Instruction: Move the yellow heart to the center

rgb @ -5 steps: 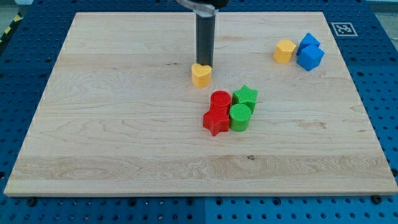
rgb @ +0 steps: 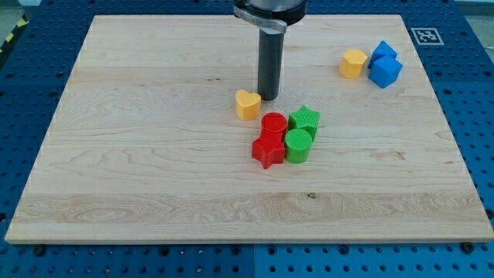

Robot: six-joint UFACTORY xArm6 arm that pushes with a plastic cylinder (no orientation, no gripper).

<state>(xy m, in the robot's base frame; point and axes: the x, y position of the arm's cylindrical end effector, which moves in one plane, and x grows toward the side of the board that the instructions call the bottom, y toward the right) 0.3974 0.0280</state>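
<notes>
The yellow heart (rgb: 247, 104) lies on the wooden board (rgb: 139, 154), a little above and left of the board's middle. My tip (rgb: 268, 97) touches the board just to the right of the heart, almost against its upper right side. The dark rod rises straight up from the tip to the view's top. Right below the tip sits a tight cluster: a red cylinder (rgb: 273, 124), a red star (rgb: 267, 150), a green star (rgb: 306, 119) and a green cylinder (rgb: 298, 144).
At the view's top right stand a yellow hexagon block (rgb: 353, 62) and two blue blocks (rgb: 384, 62) touching each other. The board's edges border a blue perforated table (rgb: 31, 93).
My tip has moved right and slightly down, from above the heart to its right side. The heart has slid a little downward and turned.
</notes>
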